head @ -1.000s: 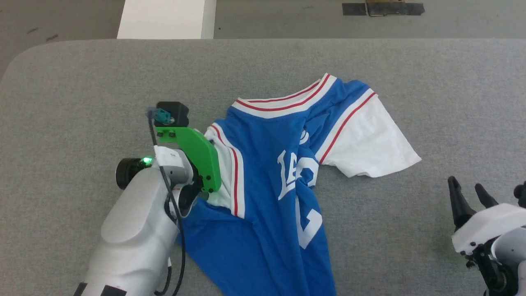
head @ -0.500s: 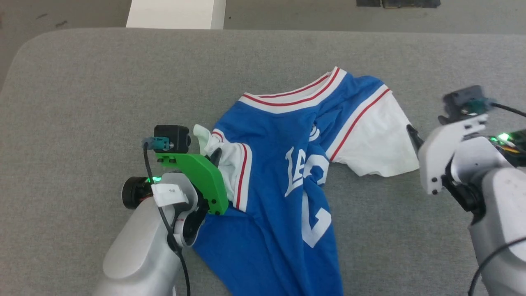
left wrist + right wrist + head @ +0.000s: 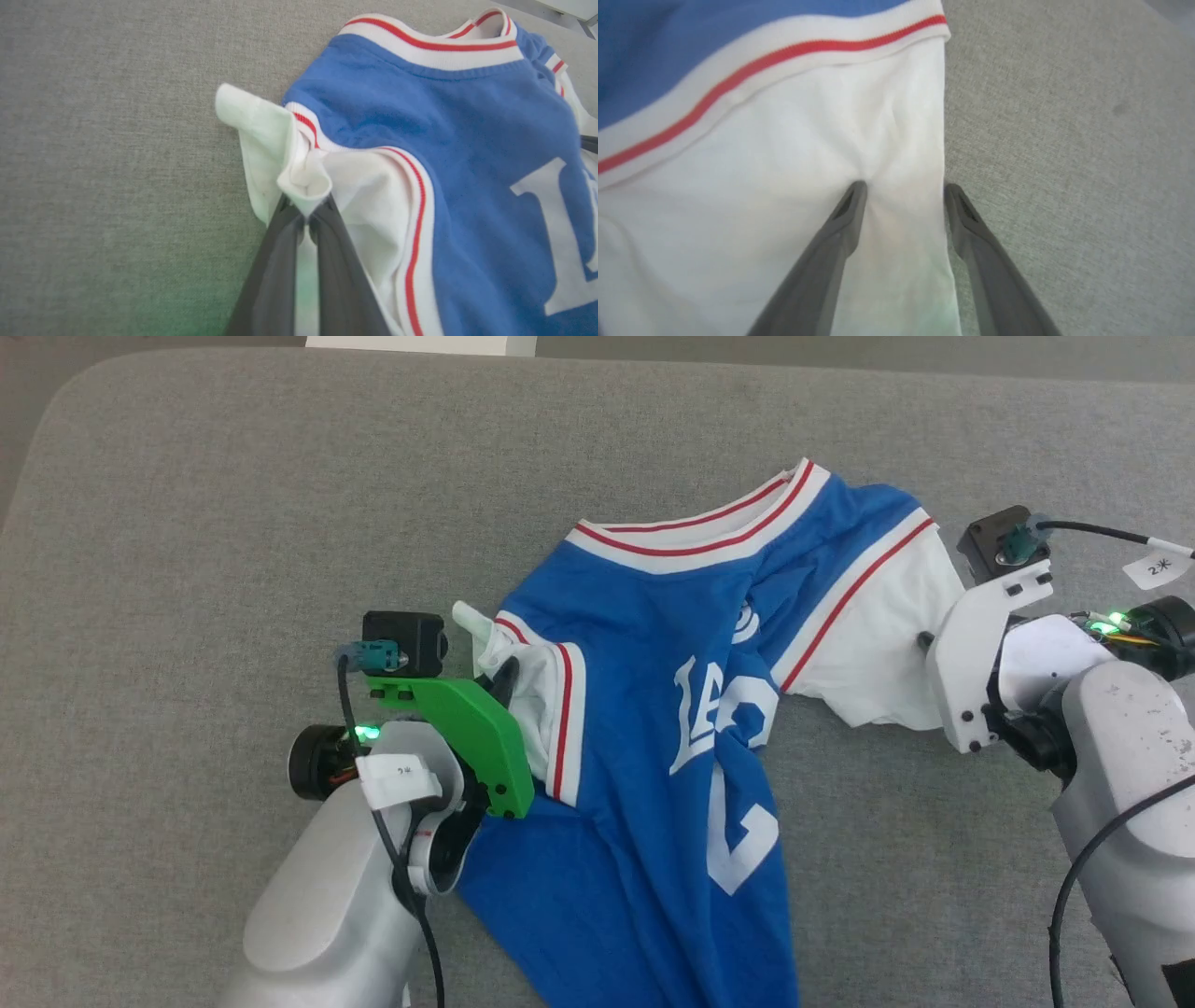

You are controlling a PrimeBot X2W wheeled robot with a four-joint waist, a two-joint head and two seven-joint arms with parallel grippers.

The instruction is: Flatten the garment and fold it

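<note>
The garment (image 3: 653, 709), a bright blue shirt with white lettering and white sleeves edged in red, lies crumpled on the grey table. My left gripper (image 3: 504, 677) is shut on a bunched fold of its left white sleeve (image 3: 261, 126), which it holds slightly raised; the left wrist view shows my left gripper (image 3: 306, 210) with its dark fingers pinched together on that fold. At the right sleeve (image 3: 878, 644), my right gripper (image 3: 924, 639) is low over the cloth. In its wrist view my right gripper (image 3: 903, 186) is open, one fingertip on the white sleeve (image 3: 784, 140) and the other at the sleeve's outer edge.
The grey padded table (image 3: 187, 523) stretches wide to the left of the shirt and behind it. Its rounded back-left corner (image 3: 56, 392) meets darker floor. A white object (image 3: 420, 343) stands past the far edge. The shirt's lower body runs off the bottom of the head view.
The head camera has shifted. My right arm came from the lower right up to the right sleeve. My left gripper kept its hold on the left sleeve.
</note>
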